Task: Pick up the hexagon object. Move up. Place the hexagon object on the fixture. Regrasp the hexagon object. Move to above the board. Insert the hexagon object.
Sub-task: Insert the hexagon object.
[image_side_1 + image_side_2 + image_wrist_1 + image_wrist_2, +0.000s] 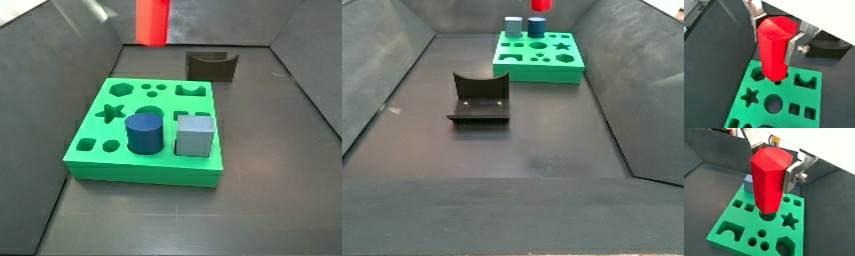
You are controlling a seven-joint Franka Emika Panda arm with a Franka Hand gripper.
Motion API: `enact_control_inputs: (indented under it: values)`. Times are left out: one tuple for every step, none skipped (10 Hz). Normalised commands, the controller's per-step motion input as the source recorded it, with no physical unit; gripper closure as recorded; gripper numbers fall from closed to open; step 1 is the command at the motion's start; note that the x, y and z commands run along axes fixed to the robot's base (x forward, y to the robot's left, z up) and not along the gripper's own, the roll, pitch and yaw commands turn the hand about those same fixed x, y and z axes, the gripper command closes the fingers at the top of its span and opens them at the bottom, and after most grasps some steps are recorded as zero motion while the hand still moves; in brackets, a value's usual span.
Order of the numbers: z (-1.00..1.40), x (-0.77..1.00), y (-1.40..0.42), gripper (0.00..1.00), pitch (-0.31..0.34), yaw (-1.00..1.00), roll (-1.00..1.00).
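My gripper (777, 36) is shut on the hexagon object (772, 47), a bright red hexagonal peg held upright between the silver fingers (795, 44). Both wrist views show its lower end over the cut-outs of the green board (759, 75), hiding the hole beneath. The gripper (774, 165) grips the peg (767, 178) near its upper end. In both side views the peg (154, 20) hangs well above the board (134, 165), near its far side; the gripper itself is cut off there. The dark fixture (211, 65) with its U-notch stands empty on the floor beyond the board.
A blue cylinder (144, 133) and a grey-blue cube (195, 135) stand in the board. The cube also shows beside the peg (748, 183). Dark sloping walls enclose the floor. In a side view the fixture (480, 100) sits between the camera and the board (543, 72).
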Motion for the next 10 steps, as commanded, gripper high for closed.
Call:
enact_control_inputs:
  values:
    - [0.0, 0.0, 0.0, 1.0, -0.023, 0.0, 0.0]
    - [-0.32, -0.42, 0.0, 1.0, -0.137, 0.06, 0.09]
    - [-0.4, -0.39, 0.06, 1.0, -0.131, 0.03, 0.11]
    - [-0.39, -0.41, 0.05, 1.0, -0.101, 0.0, 0.18]
    - [-0.31, -0.37, 0.11, 1.0, -0.113, 0.0, 0.09]
    - [-0.32, -0.35, 0.17, 1.0, -0.094, 0.0, 0.06]
    - [-0.33, -0.29, 0.16, 1.0, -0.1, 0.0, 0.05]
    - [-0.23, -0.22, 0.05, 1.0, -0.106, 0.0, 0.03]
    - [-0.08, -0.1, -0.04, 1.0, -0.1, 0.0, 0.0]
    - [-0.41, 0.0, 0.01, 1.0, -0.043, 0.0, 0.01]
